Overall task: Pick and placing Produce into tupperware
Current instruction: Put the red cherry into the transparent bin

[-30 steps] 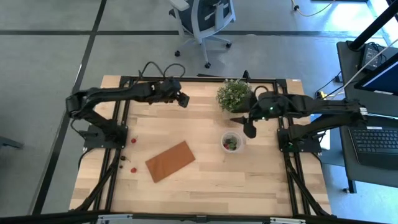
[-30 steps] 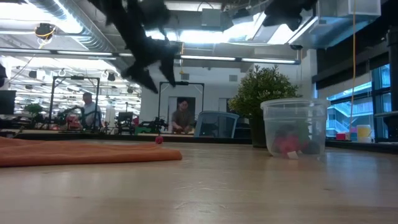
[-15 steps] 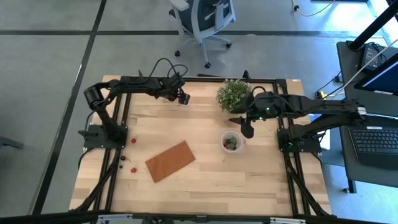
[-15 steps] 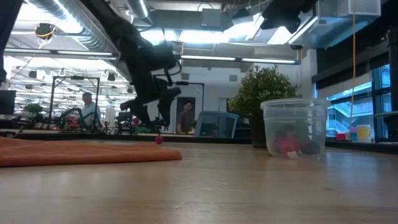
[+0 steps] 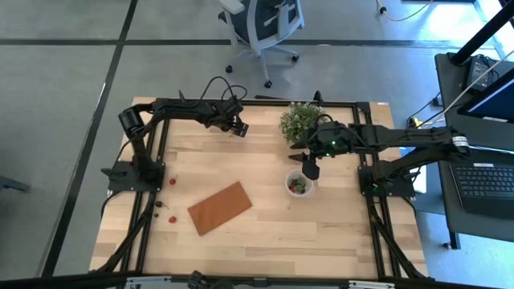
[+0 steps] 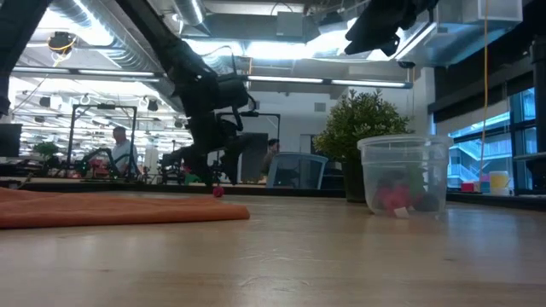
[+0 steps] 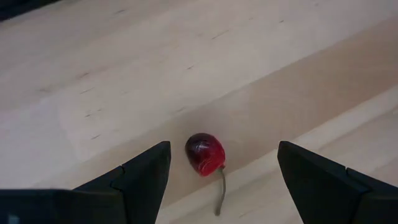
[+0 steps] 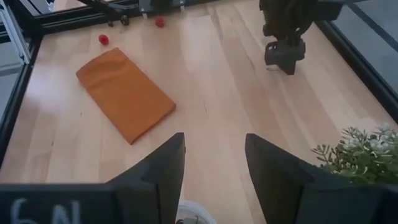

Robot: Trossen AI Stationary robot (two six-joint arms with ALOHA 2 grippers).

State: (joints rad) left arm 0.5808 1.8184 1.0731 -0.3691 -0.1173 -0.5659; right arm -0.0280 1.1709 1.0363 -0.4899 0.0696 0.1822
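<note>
My left gripper (image 5: 239,128) (image 7: 222,148) is open near the table's far edge, low over the wood. Its two fingers stand on either side of a small dark red cherry with a stem (image 7: 204,154) without touching it. The cherry lies on the table (image 6: 218,192). My right gripper (image 5: 309,168) (image 8: 214,140) is open and hovers well above the far side of the small clear cup (image 5: 299,184) (image 6: 404,175). The cup stands upright on the table with red and dark pieces inside. More red pieces (image 5: 171,181) lie by the table's left edge.
A flat orange-brown cloth (image 5: 220,207) lies left of the cup, near the table's middle. A green potted plant (image 5: 302,122) stands at the far edge, just beyond my right gripper. Black frame rails (image 5: 152,160) run along the table's left and right sides.
My left gripper has come down from well above the table to just over the cherry at the far edge, staying open. My right gripper has shifted toward the table's left, closer over the cup. The cup and cloth have not moved.
</note>
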